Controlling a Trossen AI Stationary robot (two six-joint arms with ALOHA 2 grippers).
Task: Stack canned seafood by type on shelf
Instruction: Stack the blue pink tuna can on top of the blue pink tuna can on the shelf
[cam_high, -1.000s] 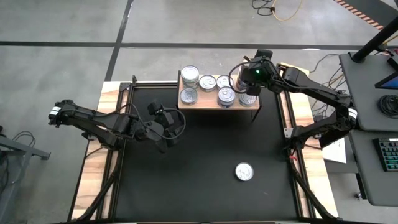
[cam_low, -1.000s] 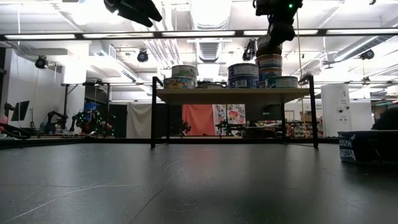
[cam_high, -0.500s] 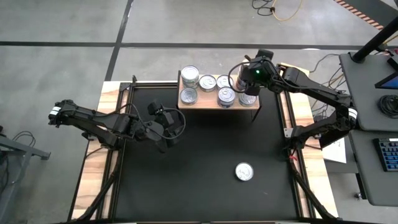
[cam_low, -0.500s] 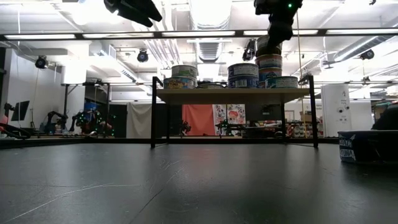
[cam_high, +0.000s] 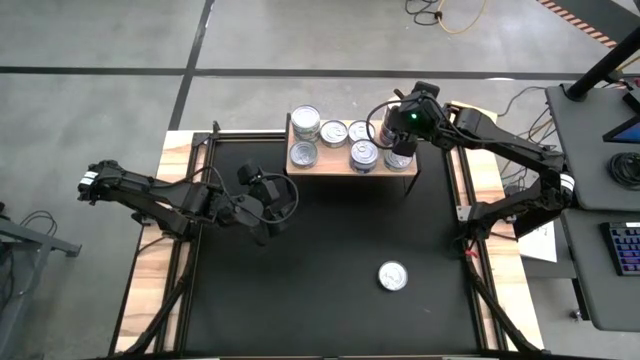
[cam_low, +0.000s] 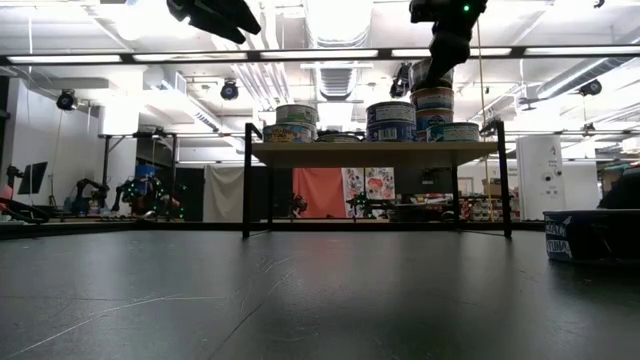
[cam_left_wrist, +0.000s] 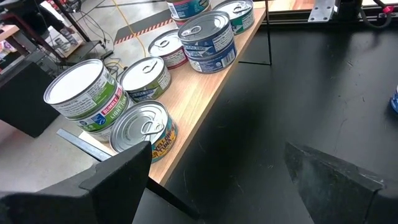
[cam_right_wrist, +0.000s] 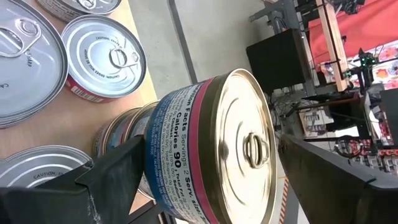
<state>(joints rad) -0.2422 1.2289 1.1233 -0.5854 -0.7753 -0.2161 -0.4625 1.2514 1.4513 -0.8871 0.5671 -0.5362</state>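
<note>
At upper right of the high view, my right gripper (cam_high: 397, 133) straddles the stacked gold-topped can (cam_right_wrist: 214, 149), fingers spread wide, released.

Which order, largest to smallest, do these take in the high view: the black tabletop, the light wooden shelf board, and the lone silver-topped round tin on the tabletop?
1. black tabletop
2. light wooden shelf board
3. lone silver-topped round tin

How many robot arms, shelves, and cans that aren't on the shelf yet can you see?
Robot arms: 2, the left arm and the right arm
Shelf: 1
Loose can off the shelf: 1
Total: 4
</note>
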